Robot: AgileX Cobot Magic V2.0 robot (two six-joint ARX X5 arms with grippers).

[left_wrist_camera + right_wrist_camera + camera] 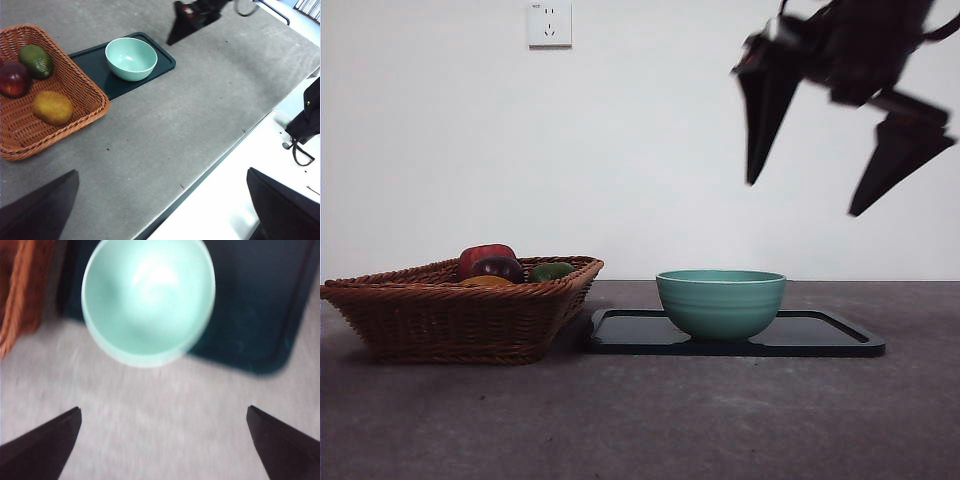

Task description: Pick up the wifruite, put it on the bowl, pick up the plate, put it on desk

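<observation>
One orange-brown fruit (52, 107) lay in the wicker basket (80, 85) when I looked through the left wrist camera, near the basket's edge and untouched by either arm. Beside it in the same basket sat a dark red fruit (13, 79) and a green one (36, 61); from the front camera I could only make out the tops of these over the woven rim, the orange-brown one a sliver at the front (485, 281). The teal bowl (721, 302) stood empty on a dark tray (820, 335) just beside the basket, and both tray and basket rested on the grey desk (640, 420). My right gripper (850, 150) hung high over the tray's far side, its two black jaws spread wide with nothing between them; its own camera looked down, blurred, on the bowl (148, 300) and a corner of the tray (260, 310). My left gripper (160, 210) was held well back over the desk's near edge, its jaws likewise wide apart and empty.
</observation>
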